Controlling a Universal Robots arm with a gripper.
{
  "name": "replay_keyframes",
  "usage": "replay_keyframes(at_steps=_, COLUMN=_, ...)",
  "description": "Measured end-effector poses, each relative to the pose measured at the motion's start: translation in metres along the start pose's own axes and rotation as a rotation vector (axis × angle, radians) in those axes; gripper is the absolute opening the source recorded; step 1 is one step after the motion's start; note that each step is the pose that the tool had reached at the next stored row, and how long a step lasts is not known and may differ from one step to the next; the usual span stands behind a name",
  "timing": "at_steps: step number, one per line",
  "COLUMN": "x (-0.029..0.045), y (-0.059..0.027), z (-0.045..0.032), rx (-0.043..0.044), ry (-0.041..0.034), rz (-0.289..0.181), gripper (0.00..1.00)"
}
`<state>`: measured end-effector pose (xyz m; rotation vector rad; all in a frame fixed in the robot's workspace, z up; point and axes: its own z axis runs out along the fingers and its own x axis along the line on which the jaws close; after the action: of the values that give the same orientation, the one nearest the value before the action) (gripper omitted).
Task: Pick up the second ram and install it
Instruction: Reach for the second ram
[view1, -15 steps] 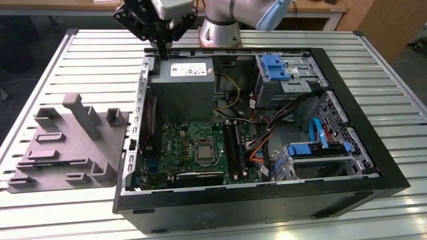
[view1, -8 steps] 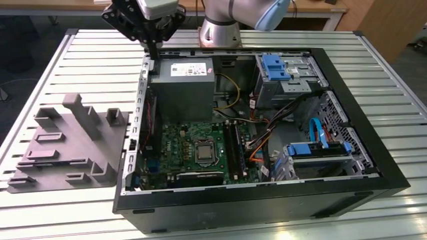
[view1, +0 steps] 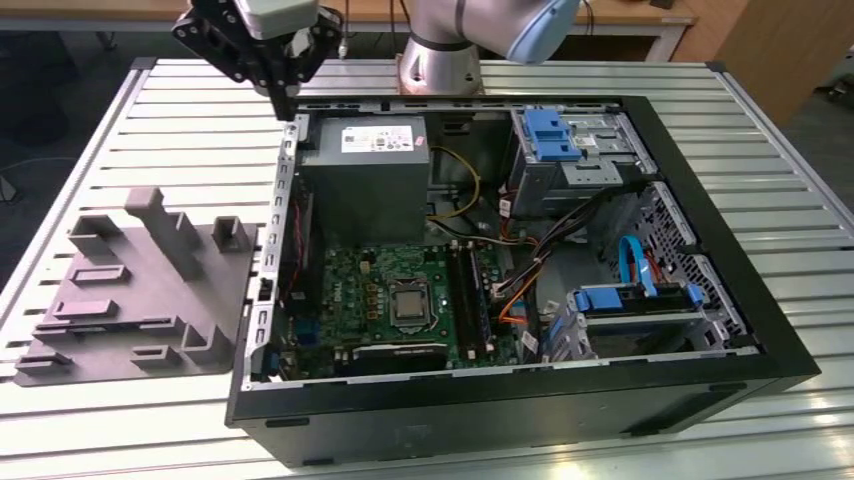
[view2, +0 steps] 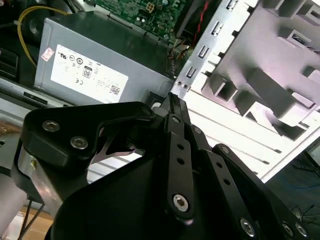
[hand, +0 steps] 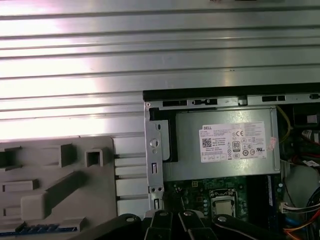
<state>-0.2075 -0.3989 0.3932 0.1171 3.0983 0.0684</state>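
Grey tray (hand: 50, 170) holds the second ram (hand: 42, 230) (motherboard (hand: 200, 195) inside case (hand: 225, 93)).

- Surface (view1: 761, 150): silver ribbed metal slats, carrying everything below me.
- Open computer case (view1: 534, 425): black, lying on its side mid-surface.
- Grey moulded fixture (view1: 134, 290): flat on the slats just beside the case, toward the exterior view's left.
- My arm's base (view1: 441, 65): behind the case.
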Motion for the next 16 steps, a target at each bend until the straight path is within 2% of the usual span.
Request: replay_keyframes(at_steps=16, x=0.0427, y=-0.0032, z=-0.0017, rx=-0.001, ry=-0.0104, rz=0.0, gripper=0.11)
